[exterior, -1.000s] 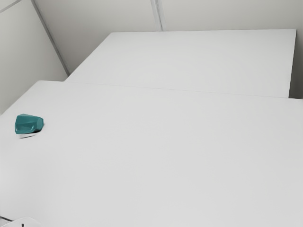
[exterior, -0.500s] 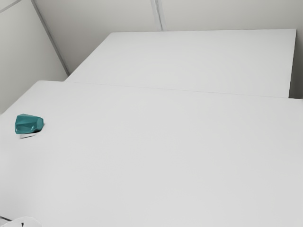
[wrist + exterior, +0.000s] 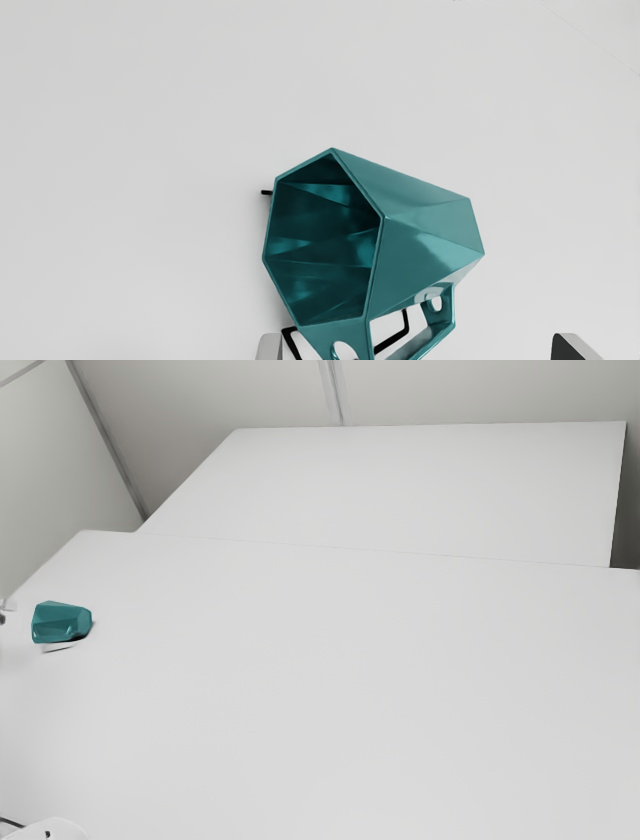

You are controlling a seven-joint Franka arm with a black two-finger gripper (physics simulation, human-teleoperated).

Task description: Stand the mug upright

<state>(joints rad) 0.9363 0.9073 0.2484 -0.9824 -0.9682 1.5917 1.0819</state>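
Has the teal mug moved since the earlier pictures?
No. In the exterior view, the teal mug lies in the same spot on the white table, as far from its edge as before.

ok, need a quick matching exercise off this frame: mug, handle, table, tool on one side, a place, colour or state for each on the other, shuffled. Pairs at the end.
Column 1
1. mug
2. handle
3. table
4. tool

Column 2
A. open, gripping nothing
B. flat, pale surface under the other things
C. lying on its side, mouth facing sideways
D. joined to the mug's side, with small holes through it

Pairs: 1-C, 2-D, 3-B, 4-A
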